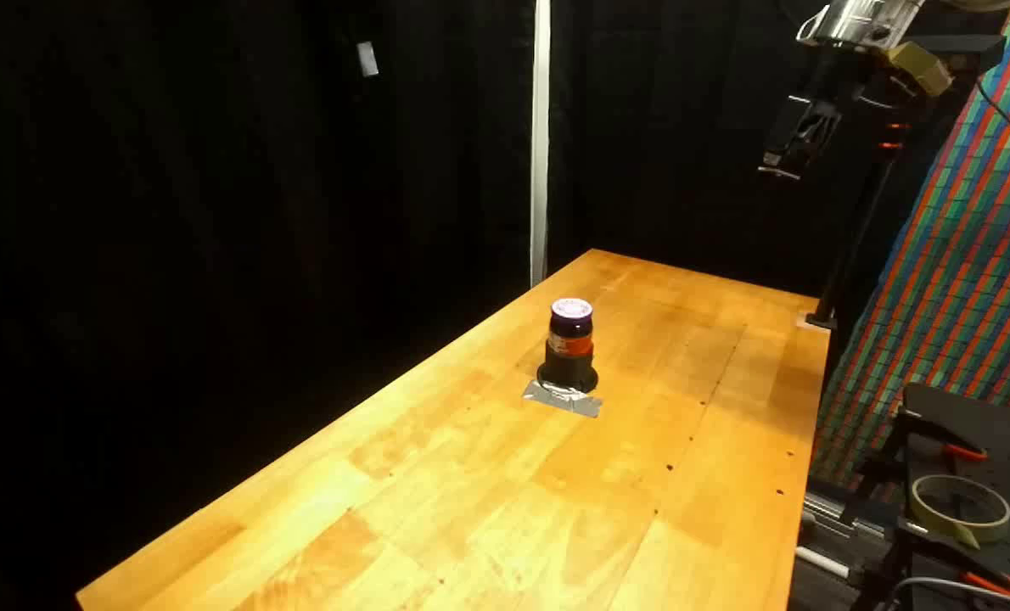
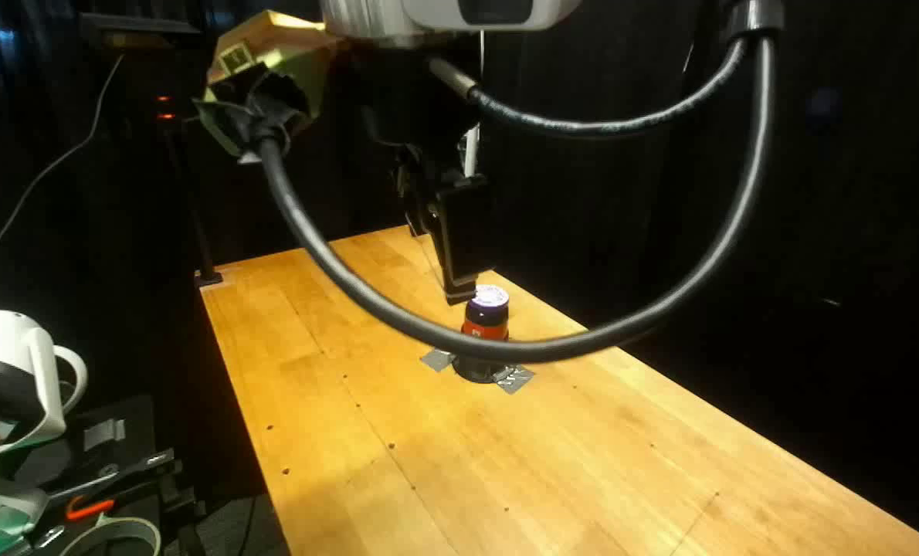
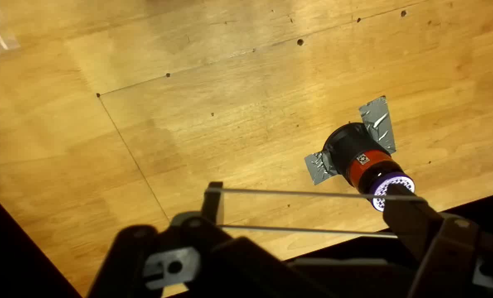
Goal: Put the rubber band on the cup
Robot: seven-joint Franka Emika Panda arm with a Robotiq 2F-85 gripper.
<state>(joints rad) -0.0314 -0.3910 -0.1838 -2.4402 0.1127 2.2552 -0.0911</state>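
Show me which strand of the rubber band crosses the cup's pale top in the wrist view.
The upper strand: in that view it passes in front of the cup, while the lower strand runs below without overlapping it.

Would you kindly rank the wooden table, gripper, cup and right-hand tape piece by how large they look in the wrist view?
Largest to smallest:
1. Wooden table
2. Gripper, though nearness enlarges it
3. Cup
4. Right-hand tape piece
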